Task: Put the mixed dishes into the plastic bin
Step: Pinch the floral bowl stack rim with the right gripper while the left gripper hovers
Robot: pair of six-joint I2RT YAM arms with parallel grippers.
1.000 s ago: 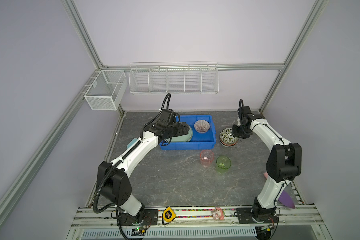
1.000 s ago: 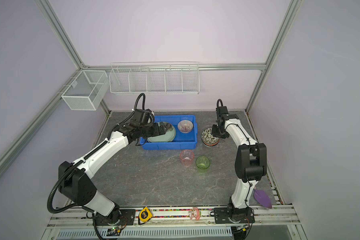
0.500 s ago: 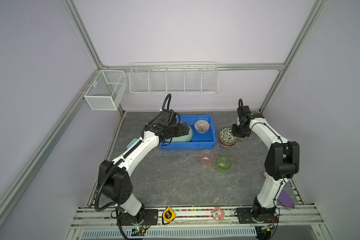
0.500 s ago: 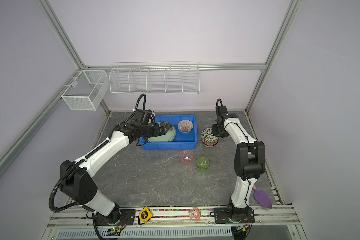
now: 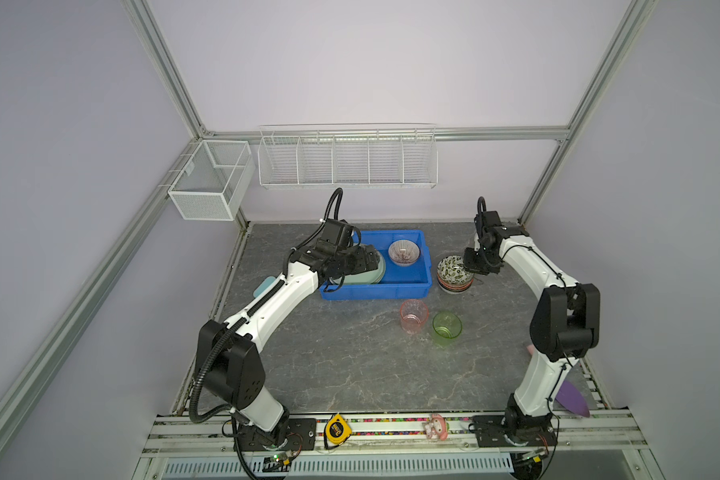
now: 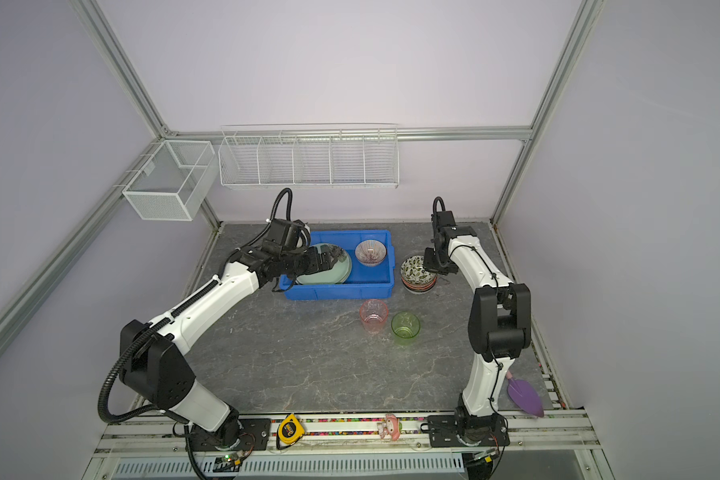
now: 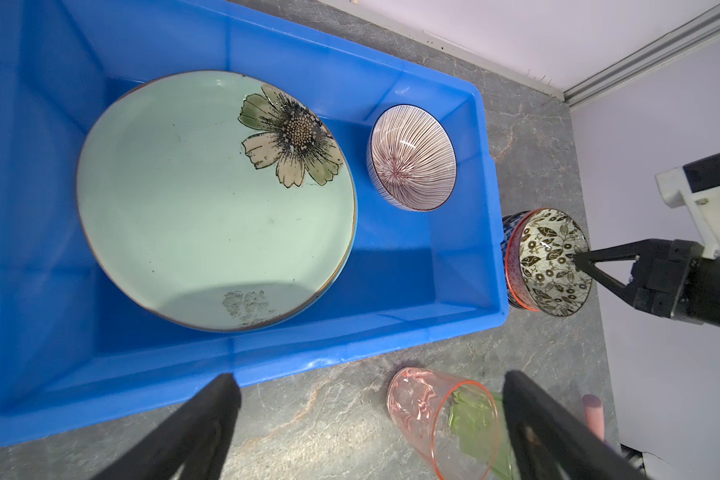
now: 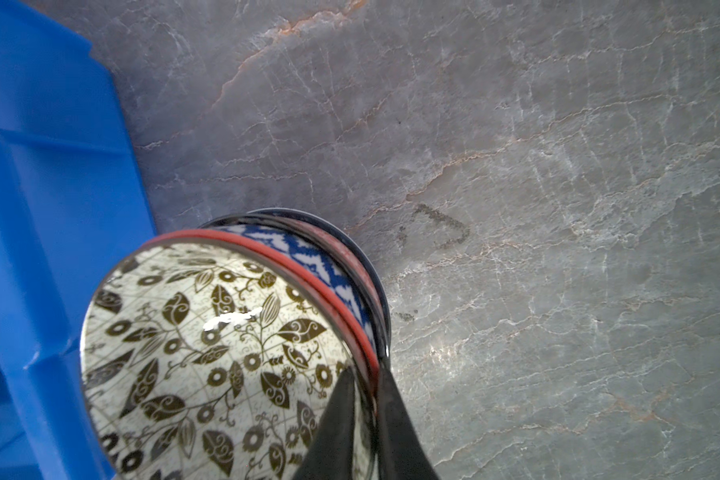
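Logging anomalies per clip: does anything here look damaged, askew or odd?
Only small things. The pale green plate in the blue bin has a mottled grey patch near its rim, perhaps worn glaze. A faint triangle is scrawled on the table beside the stacked bowls. Nothing spilled or broken.

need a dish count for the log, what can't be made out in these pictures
- Under the pale green plate, left wrist view: another rim peeks out; how many plates lie below is hidden by it.
- Below the leaf-patterned bowl, right wrist view: the lower bowls show only rims; count unclear.
- Green cup, left wrist view: mostly behind the pink cup.
- Teal thing, in a top view: mostly under the left arm.
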